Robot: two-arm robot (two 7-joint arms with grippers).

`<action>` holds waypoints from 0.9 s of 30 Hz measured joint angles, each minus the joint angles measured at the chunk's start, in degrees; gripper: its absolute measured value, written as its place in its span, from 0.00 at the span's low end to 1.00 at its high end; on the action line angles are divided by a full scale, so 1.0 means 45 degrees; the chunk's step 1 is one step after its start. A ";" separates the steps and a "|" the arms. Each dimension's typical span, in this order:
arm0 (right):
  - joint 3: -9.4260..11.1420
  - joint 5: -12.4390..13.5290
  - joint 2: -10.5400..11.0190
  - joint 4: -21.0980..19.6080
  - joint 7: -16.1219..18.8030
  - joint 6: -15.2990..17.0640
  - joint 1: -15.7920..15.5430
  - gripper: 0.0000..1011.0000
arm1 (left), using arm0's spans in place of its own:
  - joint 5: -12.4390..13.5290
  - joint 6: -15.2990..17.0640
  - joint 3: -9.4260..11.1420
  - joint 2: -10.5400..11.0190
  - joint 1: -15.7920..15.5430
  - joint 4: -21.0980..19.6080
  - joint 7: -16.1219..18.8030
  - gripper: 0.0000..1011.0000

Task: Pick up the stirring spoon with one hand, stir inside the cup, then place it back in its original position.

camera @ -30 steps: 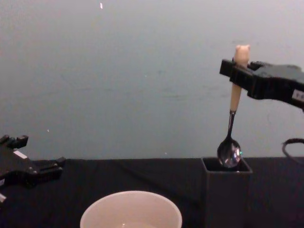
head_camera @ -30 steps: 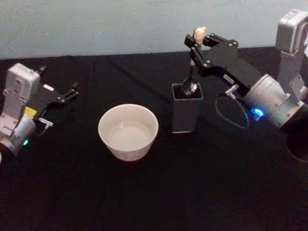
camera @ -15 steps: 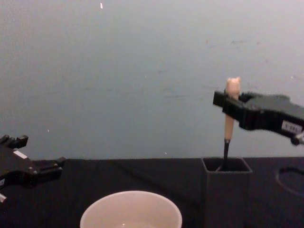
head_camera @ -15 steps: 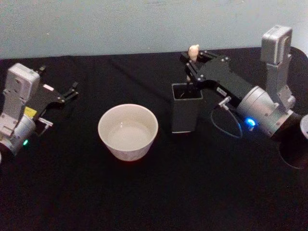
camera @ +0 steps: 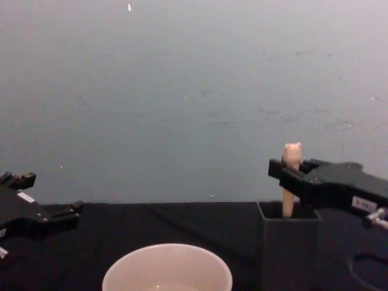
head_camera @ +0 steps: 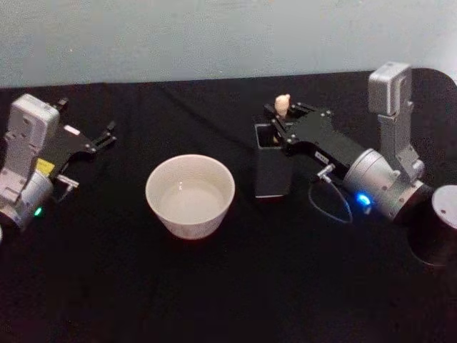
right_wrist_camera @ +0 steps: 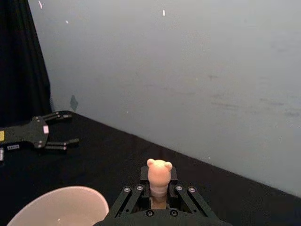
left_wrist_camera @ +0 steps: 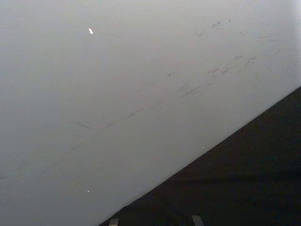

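Right black two-finger gripper (head_camera: 283, 123) (white label, silver-grey wrist) closed on cream bear-topped handle of slim metal stirring spoon (camera: 291, 176); spoon upright, lower part inside dark square box holder (camera: 290, 254). Wide cream cup (head_camera: 190, 195) just left of holder. Left all-black gripper (head_camera: 100, 139) parked far left, fingers parted, holding nothing.

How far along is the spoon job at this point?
Nearly finished. The spoon stands deep in the holder, with its handle and bear head above the rim, so the return looks almost done. The right gripper is shut on the handle; release and withdrawal remain. The cup stands apart; the left gripper is parked.
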 joint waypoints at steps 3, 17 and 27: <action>-0.0036 -0.0085 -0.0040 0.0090 -0.0035 0.0040 -0.0013 0.21 | 0.0000 -0.0001 0.0001 0.0000 0.0001 0.0000 0.0000 0.99; -0.0080 -0.0397 -0.0228 0.0439 -0.0158 0.0231 0.0035 0.21 | 0.0000 0.0000 0.0000 0.0000 0.0000 0.0000 0.0000 0.99; -0.0120 -0.0674 -0.0268 0.0477 -0.0295 0.0223 0.0026 0.21 | 0.0000 0.0000 0.0000 0.0000 0.0000 0.0000 0.0000 0.99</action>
